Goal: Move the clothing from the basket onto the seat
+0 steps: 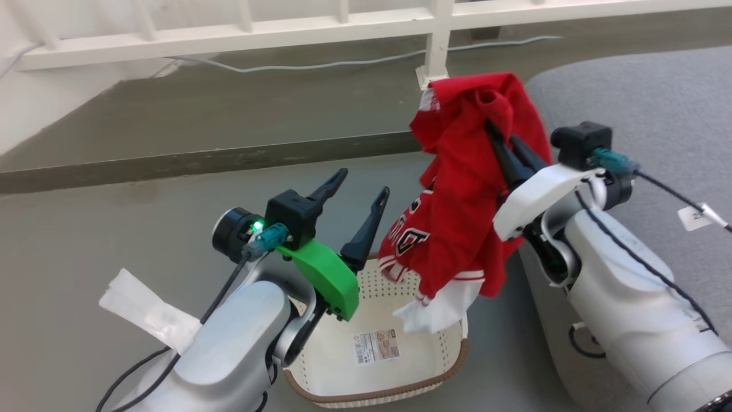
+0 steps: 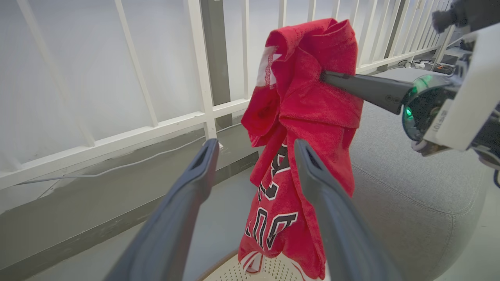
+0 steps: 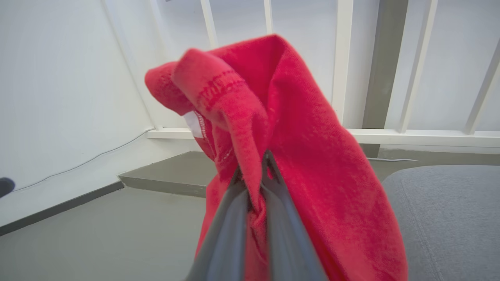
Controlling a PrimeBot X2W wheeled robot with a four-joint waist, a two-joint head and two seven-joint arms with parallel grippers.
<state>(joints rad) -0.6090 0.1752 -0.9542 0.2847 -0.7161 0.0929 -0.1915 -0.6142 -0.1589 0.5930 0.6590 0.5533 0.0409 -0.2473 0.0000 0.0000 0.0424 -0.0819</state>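
The red clothing (image 1: 463,194) hangs in the air above the cream basket (image 1: 440,366), its white cloth end dangling just over the basket's right side. My right gripper (image 1: 496,131) is shut on the upper folds of the clothing (image 3: 297,164), fingers pinching red fabric. My left gripper (image 1: 363,186) stands open over the basket's back left rim, a short way left of the hanging clothing (image 2: 297,156), with nothing between its fingers. The grey seat (image 1: 657,114) lies to the right, behind my right arm, and also shows in the left wrist view (image 2: 410,195).
A white railing (image 1: 343,26) runs along the back, with a grey cable (image 1: 320,64) on the raised ledge below it. A step edge (image 1: 200,163) crosses the grey floor. A crumpled white sheet (image 1: 146,312) sits by my left arm.
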